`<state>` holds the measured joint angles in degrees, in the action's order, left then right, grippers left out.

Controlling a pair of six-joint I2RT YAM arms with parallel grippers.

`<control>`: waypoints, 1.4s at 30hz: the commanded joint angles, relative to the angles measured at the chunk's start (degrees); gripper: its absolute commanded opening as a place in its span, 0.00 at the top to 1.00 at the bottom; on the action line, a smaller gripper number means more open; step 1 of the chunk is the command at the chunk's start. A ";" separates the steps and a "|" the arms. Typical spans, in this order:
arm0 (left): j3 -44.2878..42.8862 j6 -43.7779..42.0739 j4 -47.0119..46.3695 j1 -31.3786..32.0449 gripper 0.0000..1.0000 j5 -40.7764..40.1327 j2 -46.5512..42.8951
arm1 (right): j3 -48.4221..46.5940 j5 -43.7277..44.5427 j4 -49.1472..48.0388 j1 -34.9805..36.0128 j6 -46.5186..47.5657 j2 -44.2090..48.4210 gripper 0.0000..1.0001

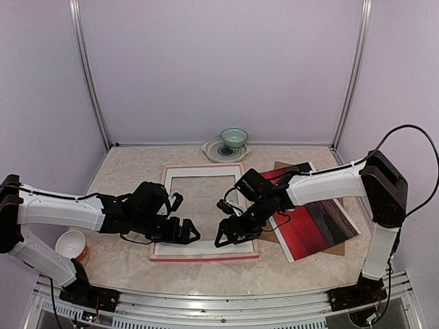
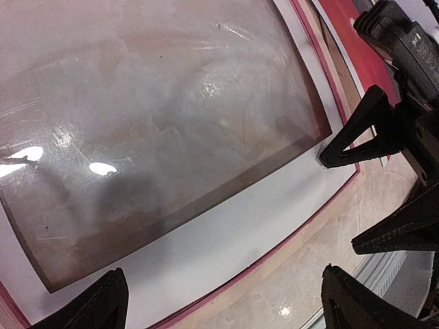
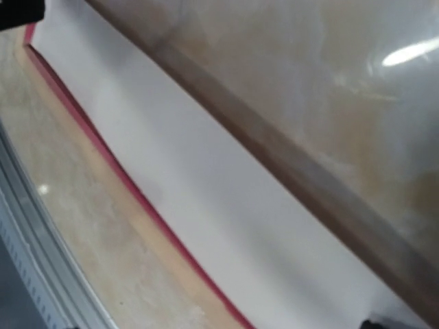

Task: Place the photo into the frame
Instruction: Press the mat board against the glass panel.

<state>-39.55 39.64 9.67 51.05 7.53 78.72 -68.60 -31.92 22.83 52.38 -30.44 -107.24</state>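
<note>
A pale marbled table (image 1: 130,178) carries the pink-red frame (image 1: 206,258) flat at its middle, with a white mat (image 1: 206,247) and a glossy clear pane (image 2: 171,123) within its rails. The sunset photo (image 1: 315,226) lies just right of the frame on a brown backing board (image 1: 285,166), not yet in it. Both arms hang low over the frame's near rail: the left gripper (image 1: 184,232) wide and empty, the right gripper (image 1: 230,236) also spread, one fingertip (image 2: 324,159) touching the mat. To lift this edge well, I judge each should straddle the thin rail, avoid pressing the pane, then rise together, level.
</note>
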 commanded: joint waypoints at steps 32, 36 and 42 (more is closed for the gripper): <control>-0.82 -1.80 -2.89 1.86 0.04 4.78 0.31 | -3.62 0.19 2.58 -0.87 4.29 6.96 0.07; -2.12 -3.11 -3.55 4.08 0.04 6.69 3.79 | -2.00 2.81 3.03 -2.43 3.29 7.98 0.07; -4.63 -4.30 -2.52 6.17 0.04 4.10 10.65 | 4.29 3.14 0.19 -10.07 -1.28 12.36 0.07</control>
<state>-42.17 37.21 7.22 56.45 12.47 85.97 -68.07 -29.76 24.91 47.11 -28.40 -99.35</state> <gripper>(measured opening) 0.962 0.932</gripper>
